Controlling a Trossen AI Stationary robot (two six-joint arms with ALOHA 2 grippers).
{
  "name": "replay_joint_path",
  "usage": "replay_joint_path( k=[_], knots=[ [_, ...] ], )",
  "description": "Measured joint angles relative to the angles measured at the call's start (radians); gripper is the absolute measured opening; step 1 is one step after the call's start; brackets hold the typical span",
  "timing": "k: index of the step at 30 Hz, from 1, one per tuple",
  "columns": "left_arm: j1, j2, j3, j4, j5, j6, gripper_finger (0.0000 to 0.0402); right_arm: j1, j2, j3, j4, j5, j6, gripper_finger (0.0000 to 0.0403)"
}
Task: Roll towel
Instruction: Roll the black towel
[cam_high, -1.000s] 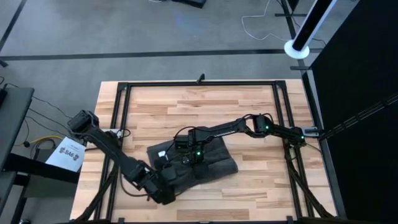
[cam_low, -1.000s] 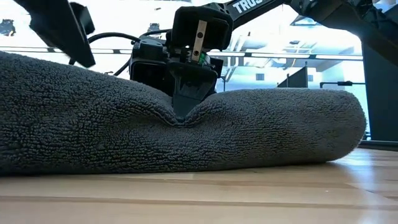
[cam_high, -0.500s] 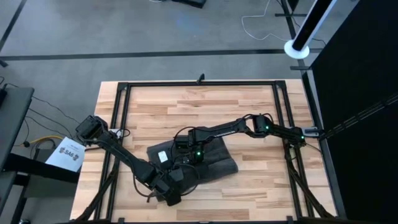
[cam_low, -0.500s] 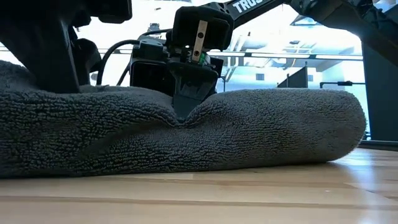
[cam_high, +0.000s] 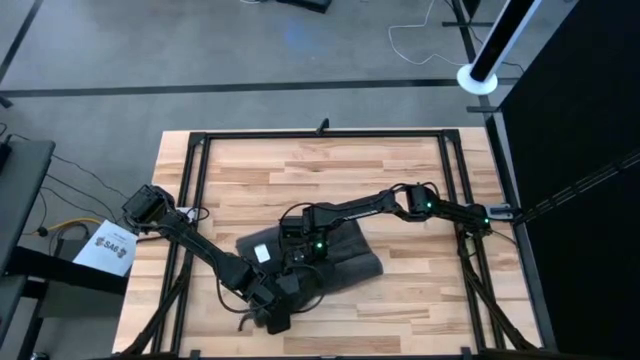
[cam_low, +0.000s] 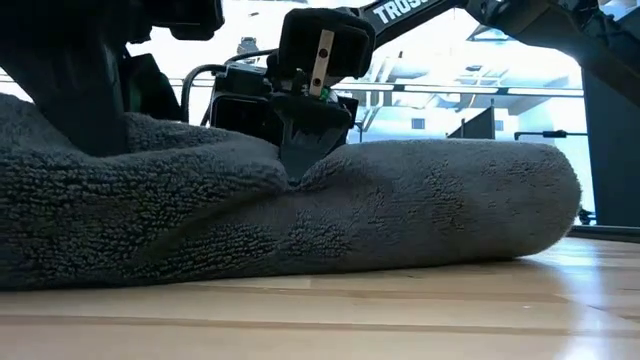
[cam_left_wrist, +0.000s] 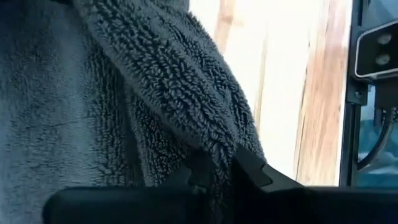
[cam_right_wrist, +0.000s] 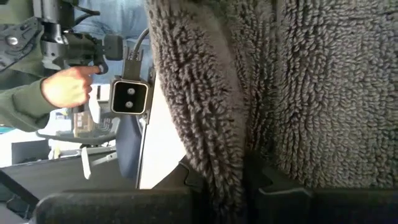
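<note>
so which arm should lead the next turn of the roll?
Probably left. The left pincer is shut on the towel's near-left edge, already lifted as a fold in its wrist view. The right pincer is clamped mid-towel, pressing a dip in the low view, so it suits anchoring.

Fuzzy terry-cloth towel (cam_high: 330, 258); smooth wooden table (cam_high: 330, 170)

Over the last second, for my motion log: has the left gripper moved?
Yes. The left gripper has come down onto the near-left part of the towel and closed on it.
</note>
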Motion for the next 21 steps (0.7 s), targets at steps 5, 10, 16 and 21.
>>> replay_joint_path(
  k=[5, 10, 16, 21],
  knots=[
    [-0.002, -0.023, -0.090, 0.109, 0.004, -0.020, 0.0015, 0.000, 0.004, 0.000, -0.001, -0.105, 0.005, 0.0024],
    [0.000, -0.113, -0.239, 0.346, 0.037, -0.037, 0.0015, 0.013, 0.004, -0.001, -0.010, -0.144, -0.058, 0.0024],
    [0.012, -0.204, -0.424, 0.590, 0.130, -0.073, 0.0015, 0.047, 0.005, 0.000, 0.019, -0.115, -0.136, 0.0030],
    [0.009, -0.206, -0.514, 0.716, 0.203, -0.113, 0.0015, 0.062, 0.003, 0.001, 0.041, -0.045, -0.164, 0.0093]
  ],
)
